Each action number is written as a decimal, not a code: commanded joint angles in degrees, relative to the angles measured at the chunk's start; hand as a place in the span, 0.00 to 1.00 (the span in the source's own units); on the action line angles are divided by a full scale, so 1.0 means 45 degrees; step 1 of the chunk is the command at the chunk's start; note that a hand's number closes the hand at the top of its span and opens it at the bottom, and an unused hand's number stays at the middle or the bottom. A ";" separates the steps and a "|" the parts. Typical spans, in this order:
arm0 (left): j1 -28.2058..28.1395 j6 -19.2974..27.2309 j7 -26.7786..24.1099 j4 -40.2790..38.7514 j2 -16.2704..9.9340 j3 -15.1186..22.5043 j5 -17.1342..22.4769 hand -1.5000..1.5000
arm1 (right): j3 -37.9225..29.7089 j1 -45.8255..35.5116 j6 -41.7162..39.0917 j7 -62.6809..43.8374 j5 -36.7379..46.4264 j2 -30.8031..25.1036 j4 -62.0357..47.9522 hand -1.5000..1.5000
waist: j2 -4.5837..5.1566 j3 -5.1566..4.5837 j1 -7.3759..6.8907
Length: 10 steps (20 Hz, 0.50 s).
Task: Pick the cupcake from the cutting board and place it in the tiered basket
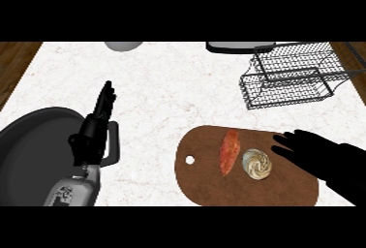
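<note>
On the white marble table (164,77): all items listed below, largest first.
Pan: large round black frying pan (36,145) at the left edge, partly out of view, with the left forearm over its right rim.
Board: brown rounded wooden cutting board (214,186) with a small hanging hole, at lower right.
Basket: black wire tiered basket (289,77) at upper right, well apart from the board.
Right hand: black right hand (314,147) over the board's right edge, fingers straight and slightly spread, pointing left; fingertips just beside the cupcake, holding nothing.
Left hand: black left hand (103,106) at left centre, fingers straight and pressed together, pointing up the view; resting, holding nothing.
Strip: reddish-orange elongated food piece (229,151) lying on the board, just left of the cupcake.
Cupcake: small round cupcake with cream swirled frosting (256,163), upright on the board's middle, between the strip and the right hand.
</note>
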<state>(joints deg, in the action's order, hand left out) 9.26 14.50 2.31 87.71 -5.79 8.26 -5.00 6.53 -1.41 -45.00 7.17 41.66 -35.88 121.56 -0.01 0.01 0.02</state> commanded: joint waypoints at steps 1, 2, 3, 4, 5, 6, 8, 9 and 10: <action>-0.0514 -0.0547 -0.0273 0.0348 -0.0211 -0.0241 0.0200 0.50 | -0.0780 0.1095 0.0189 0.0270 0.0468 0.0042 0.0791 0.00 | -0.0019 -0.0002 0.0058; -0.0578 -0.0208 -0.0192 0.0323 0.0035 -0.0010 -0.0195 0.50 | -0.0513 0.0420 0.1113 0.0982 0.1145 0.0190 -0.0867 0.00 | -0.0003 0.0001 -0.0006; -0.0188 -0.0360 -0.0112 0.0179 0.0172 -0.0091 -0.0103 0.50 | -0.0457 0.0235 0.0272 0.0095 0.0988 0.0676 -0.0364 0.00 | -0.0004 -0.0003 0.0009; -0.0107 -0.0318 0.0491 0.0560 0.0001 -0.0305 -0.0052 0.50 | -0.0094 -0.0414 0.0205 -0.0541 0.1261 0.1037 -0.0563 0.00 | -0.0002 -0.0004 -0.0031; 0.0227 -0.0248 0.0572 0.0374 0.0005 -0.0331 -0.0201 0.50 | -0.0727 -0.0191 0.0960 0.0694 0.1345 0.0492 -0.1773 0.00 | 0.0005 0.0001 -0.0017; -0.1026 -0.0208 0.0146 0.0979 0.0275 0.0228 -0.0353 0.50 | -0.0331 0.0355 0.1307 0.0629 0.1774 0.0807 -0.1597 0.00 | -0.0006 0.0001 -0.0028; -0.0360 -0.0266 0.0139 0.0425 0.0287 -0.0299 -0.0324 0.50 | -0.0335 -0.0466 0.0692 0.0386 0.1753 0.1313 -0.1792 0.00 | -0.0001 -0.0003 -0.0022; -0.0737 -0.0115 0.0424 0.1260 0.0437 0.0205 -0.0648 0.50 | -0.0313 -0.0154 0.0934 0.0987 0.1993 0.0967 -0.2207 0.00 | -0.0005 -0.0001 -0.0031; -0.0645 -0.0628 0.0153 0.0813 0.0027 -0.0212 -0.0366 0.50 | -0.0249 0.0233 0.1401 0.1355 0.2150 0.1071 -0.2471 0.00 | -0.0002 -0.0001 -0.0014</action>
<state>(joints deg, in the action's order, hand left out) 7.59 13.30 3.30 90.28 -4.85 7.90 -6.55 5.01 -1.37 -40.94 10.39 48.88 -32.09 114.07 -0.01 0.00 -0.04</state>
